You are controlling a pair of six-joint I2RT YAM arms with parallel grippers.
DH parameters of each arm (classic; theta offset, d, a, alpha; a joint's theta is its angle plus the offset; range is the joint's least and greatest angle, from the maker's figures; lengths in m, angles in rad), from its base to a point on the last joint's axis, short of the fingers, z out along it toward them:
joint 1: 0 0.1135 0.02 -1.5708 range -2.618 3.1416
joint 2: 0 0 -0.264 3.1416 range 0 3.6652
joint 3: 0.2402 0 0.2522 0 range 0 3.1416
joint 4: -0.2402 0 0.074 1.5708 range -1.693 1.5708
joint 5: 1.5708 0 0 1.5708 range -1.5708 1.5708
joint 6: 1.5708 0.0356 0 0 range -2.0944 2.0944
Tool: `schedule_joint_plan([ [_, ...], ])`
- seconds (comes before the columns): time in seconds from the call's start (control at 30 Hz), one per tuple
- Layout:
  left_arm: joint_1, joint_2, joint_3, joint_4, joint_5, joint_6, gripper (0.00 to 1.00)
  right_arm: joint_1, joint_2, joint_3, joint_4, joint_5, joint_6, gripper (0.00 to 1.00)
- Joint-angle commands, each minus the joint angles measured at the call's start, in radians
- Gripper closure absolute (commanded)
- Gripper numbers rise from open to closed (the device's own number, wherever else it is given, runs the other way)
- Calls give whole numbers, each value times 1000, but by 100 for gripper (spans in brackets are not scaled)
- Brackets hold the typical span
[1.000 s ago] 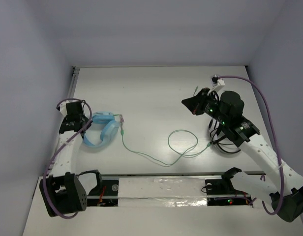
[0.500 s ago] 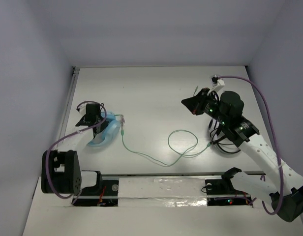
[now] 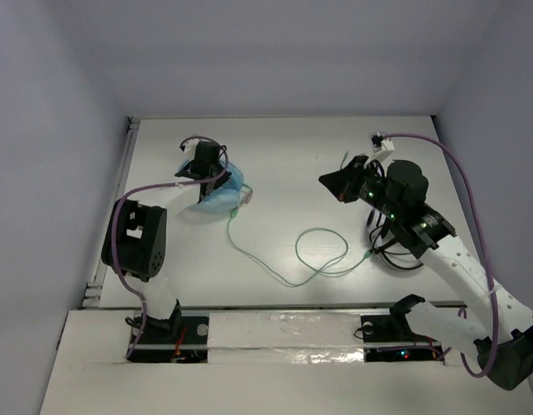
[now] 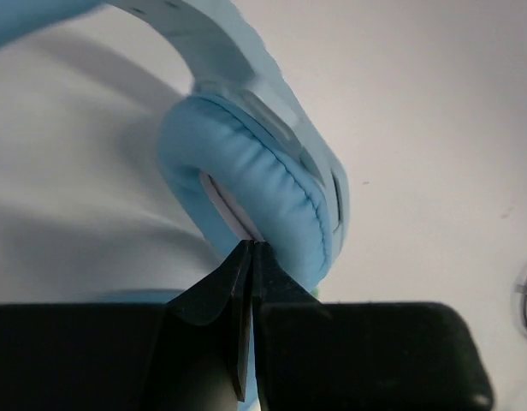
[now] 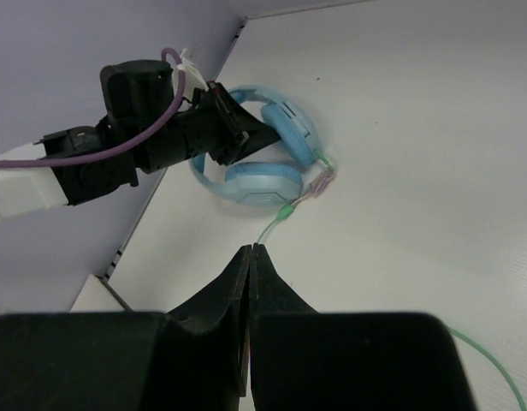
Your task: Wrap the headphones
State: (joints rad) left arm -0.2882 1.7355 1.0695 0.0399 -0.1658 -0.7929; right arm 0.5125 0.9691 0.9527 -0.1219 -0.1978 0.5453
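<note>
Headphones (image 3: pixel 223 192) sit far-left on the table (image 3: pixel 336 147), pale-green cable (image 3: pixel 275 275) lying slack toward the right arm (image 3: pixel 439 242); left gripper (image 4: pixel 251 248) is pressed together at the rim of an ear cup (image 4: pixel 246 180), right gripper (image 5: pixel 251 250) closed on nothing; risk: marginal pinch slips, or slack cable snags mid-wrap.

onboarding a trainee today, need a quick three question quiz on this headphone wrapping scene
1. True or false: the right claw grips the thin pale-green cable.
2. Which claw is at the light blue padded over-ear headphones? A) left claw B) right claw C) neither
3. Fill in: midway across the white table, the cable forms one ___.
Key: 1 false, it is shut on nothing, away from the cable. 2 A. 3 loop.
</note>
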Motion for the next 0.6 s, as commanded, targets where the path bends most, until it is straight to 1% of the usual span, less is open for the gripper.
schedule_joint_plan([
  [0.0, 4, -50, 50, 51, -1, -20, 100, 9, -1, -5, 45, 8, -24, 98],
  [0.1, 4, -106, 49, 43, -17, -14, 100, 9, 5, -8, 53, 0, -30, 98],
  [0.13, 4, -147, 8, 17, -29, -9, 96, 9, 9, -5, 53, -5, -30, 98],
  [0.2, 4, -188, 1, -20, -58, 18, 92, 9, 19, -2, 57, -17, -28, 98],
  [0.23, 4, -227, 3, -46, -96, 33, 85, 9, 19, 0, 59, -18, -28, 98],
  [0.3, 15, -263, 7, -80, -123, 75, 76, 9, 17, -2, 62, -23, -28, 98],
  [0.33, 29, -287, 20, -98, -135, 122, 65, 9, 17, -3, 64, -23, -25, 98],
  [0.37, 46, -290, 30, -113, -133, 142, 61, 9, 17, -2, 65, -25, -25, 98],
  [0.4, 91, -294, 41, -126, -123, 162, 60, 9, 19, -3, 68, -29, -24, 98],
  [0.47, 153, -268, 69, -147, -46, 242, 58, 9, 20, -2, 71, -35, -21, 98],
  [0.5, 181, -248, 82, -165, -26, 266, 58, 9, 19, -2, 73, -37, -19, 98],
  [0.53, 231, -194, 111, -196, 10, 296, 57, 9, 19, -2, 73, -35, -18, 98],
  [0.57, 250, -162, 128, -218, 21, 370, 55, 9, 17, -2, 77, -34, -16, 98],
])
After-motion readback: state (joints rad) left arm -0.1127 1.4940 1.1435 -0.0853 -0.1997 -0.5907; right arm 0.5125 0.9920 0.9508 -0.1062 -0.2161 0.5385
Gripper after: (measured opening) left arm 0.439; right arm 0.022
